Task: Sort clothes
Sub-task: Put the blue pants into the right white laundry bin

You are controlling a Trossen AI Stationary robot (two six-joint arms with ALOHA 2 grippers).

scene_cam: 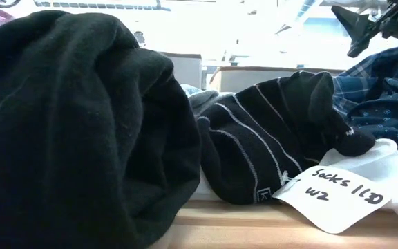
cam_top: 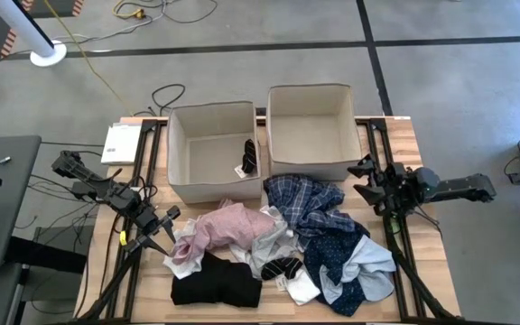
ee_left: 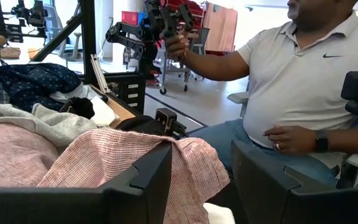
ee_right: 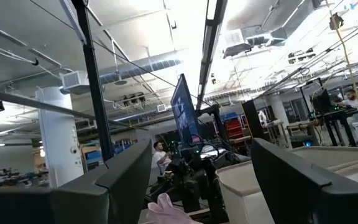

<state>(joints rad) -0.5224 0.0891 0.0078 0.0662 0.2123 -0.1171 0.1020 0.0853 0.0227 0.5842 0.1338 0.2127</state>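
Left gripper [cam_top: 159, 231] is sitting at the 9 o'clock edge of the clothes pile [cam_top: 278, 248], fingers [ee_left: 148, 180] partly open and holding nothing; my read is it's lining up on the pink garment [cam_top: 226, 226], the nearest piece; to do it well I'd say come in low, pinch one fold of the pink only, and lift clear so the white piece [cam_top: 184, 255] and the black garment [cam_top: 215, 287] under it aren't dragged along.

In the left wrist view the pink fabric is lying just ahead of the fingertips, apparently not yet between them.

Pile is sitting mid-bench [cam_top: 422, 271], toward 6 o'clock of the two beige boxes [cam_top: 213, 149]; blue plaid [cam_top: 298, 195] at the pile's 12, navy dotted [cam_top: 337, 257] and light blue [cam_top: 368, 266] toward 4; a striped sock [cam_top: 249, 155] is already lying in the left box.

Right gripper [cam_top: 366, 182] is waiting at the pile's 2 o'clock, raised, fingers parted and empty.
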